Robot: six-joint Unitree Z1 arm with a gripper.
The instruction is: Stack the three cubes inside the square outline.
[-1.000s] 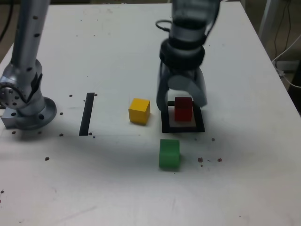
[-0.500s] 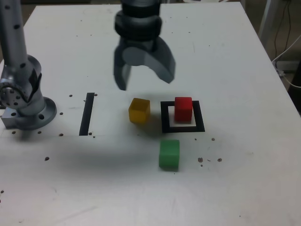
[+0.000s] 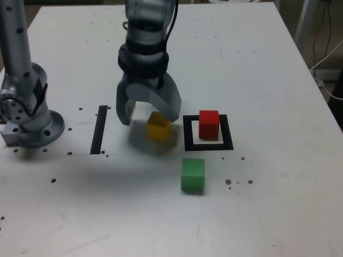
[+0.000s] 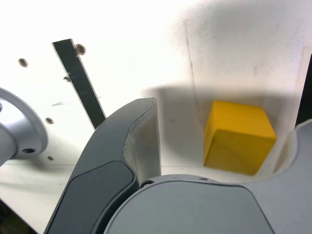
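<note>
- The hand (image 3: 148, 111) is released, its two jaws spread wide on either side of the yellow cube (image 3: 158, 126), a little left of the centre of the exterior view.
- In the wrist view the yellow cube (image 4: 238, 137) is a plain matte block standing on the white table (image 4: 146, 44); whether the jaws touch it I cannot tell.
- The red cube (image 3: 209, 123) stands inside the square outline (image 3: 187, 134), right of centre, about midway down the exterior view.
- The green cube (image 3: 192, 174) lies alone on the table (image 3: 257, 69), just below the outline.
- A straight black tape strip (image 3: 99, 129) lies at the left.
</note>
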